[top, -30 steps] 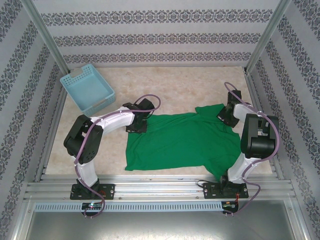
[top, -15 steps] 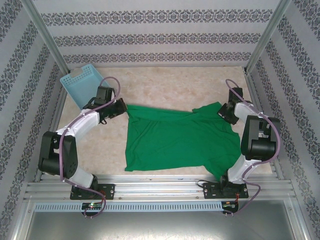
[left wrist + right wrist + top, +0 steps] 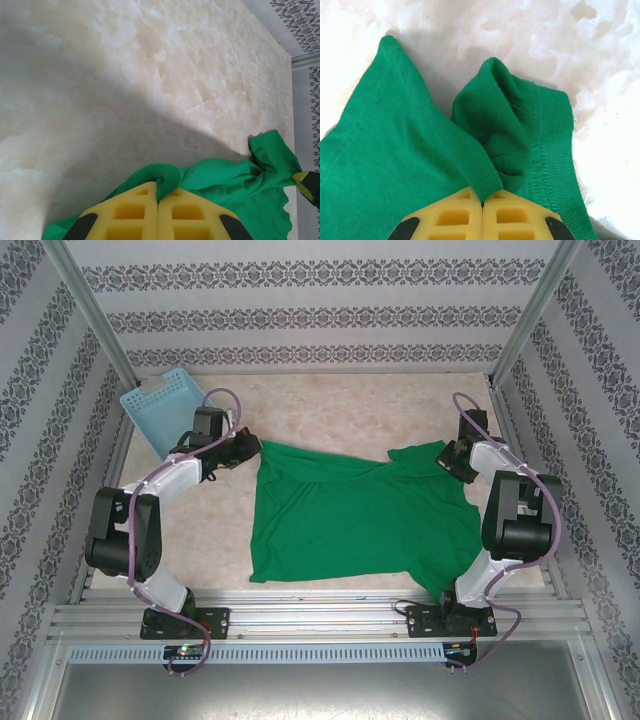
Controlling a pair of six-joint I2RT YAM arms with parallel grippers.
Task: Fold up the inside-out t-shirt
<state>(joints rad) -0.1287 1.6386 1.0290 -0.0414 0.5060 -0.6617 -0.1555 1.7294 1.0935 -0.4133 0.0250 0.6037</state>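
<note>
Green t-shirt (image 3: 360,520) lies spread across the middle of the table (image 3: 340,405), nearer its front edge. The left tool (image 3: 250,449) is clamped tight on the shirt's far-left corner, the right tool (image 3: 447,458) pinched closed on the far-right sleeve fold. A blue basket (image 3: 160,405) sits in the far-left corner.

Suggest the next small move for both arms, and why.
Probably pull the grippers slightly apart. The left gripper and right gripper are each shut on a far corner of the t-shirt, and its far edge dips slack and wrinkled between them.
</note>
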